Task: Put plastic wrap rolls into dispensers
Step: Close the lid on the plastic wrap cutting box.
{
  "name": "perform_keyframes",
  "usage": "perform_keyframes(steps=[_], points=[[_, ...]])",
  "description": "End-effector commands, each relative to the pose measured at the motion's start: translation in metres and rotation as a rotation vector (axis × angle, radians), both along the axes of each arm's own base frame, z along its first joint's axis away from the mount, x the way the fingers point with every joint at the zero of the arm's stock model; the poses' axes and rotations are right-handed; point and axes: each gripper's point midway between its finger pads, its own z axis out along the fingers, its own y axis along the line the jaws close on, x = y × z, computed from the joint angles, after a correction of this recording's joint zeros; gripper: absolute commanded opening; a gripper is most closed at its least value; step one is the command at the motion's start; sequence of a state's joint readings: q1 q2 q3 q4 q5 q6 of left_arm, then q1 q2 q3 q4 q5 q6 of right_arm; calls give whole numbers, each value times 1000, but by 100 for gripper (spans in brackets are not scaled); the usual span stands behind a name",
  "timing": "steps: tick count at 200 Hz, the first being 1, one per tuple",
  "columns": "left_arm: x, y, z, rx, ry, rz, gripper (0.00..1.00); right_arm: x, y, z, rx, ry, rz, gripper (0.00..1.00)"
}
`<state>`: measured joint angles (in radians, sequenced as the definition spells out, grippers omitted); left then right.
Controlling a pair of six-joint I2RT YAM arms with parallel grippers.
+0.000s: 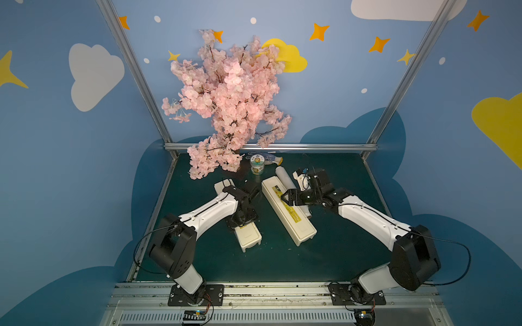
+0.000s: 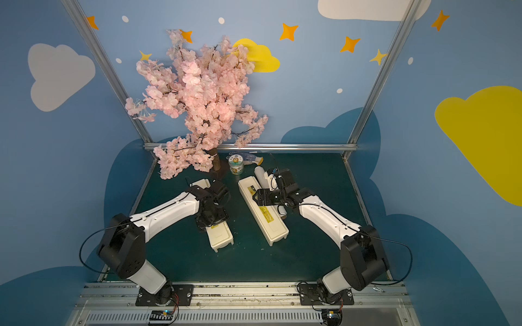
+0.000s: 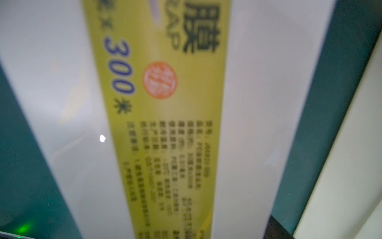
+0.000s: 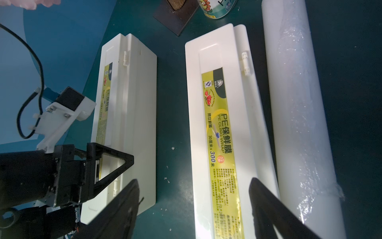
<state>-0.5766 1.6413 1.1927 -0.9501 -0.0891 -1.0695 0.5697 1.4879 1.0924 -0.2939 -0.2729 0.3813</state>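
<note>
My left claw (image 1: 242,223) grips the left cream-white plastic dispenser box (image 1: 249,236), right claw (image 1: 288,196) open and empty over the right dispenser box (image 1: 297,227), lids shut. One whitish plastic-wrap roll (image 1: 285,176) lies on the dark green worktop (image 1: 282,262) right beside it; can't see another. At least this one's unloaded, I'd guess.

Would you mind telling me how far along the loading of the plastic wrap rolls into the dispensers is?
Done: nothing visible. The left dispenser and right dispenser lie shut, and one roll lies on the mat beside the right one. In hand: the left dispenser, held by the left gripper; the right gripper is open and empty above the right dispenser. Left: opening a dispenser and loading that roll. No second roll is in view.
</note>
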Motion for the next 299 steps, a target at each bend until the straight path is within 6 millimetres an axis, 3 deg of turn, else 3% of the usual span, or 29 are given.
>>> perform_keyframes(steps=[1, 87, 123, 180, 262, 299], points=[[-8, 14, -11, 101, 74, 10, 76, -1, -5, 11, 15, -32, -11, 83], [-13, 25, -23, 134, 57, 57, 76, -1, -8, 9, 5, -34, -23, 82], [-14, 26, -27, 135, 61, 43, 77, -7, 0, 14, 31, -49, 48, 83], [-7, 37, -10, 178, 29, 5, 79, -15, 15, 17, 98, -53, 142, 83], [1, 39, -9, 190, 30, -45, 82, -52, 38, 21, 201, -46, 366, 82], [-10, 29, -18, 122, 57, -32, 82, -53, 39, 15, 193, -32, 377, 82]])
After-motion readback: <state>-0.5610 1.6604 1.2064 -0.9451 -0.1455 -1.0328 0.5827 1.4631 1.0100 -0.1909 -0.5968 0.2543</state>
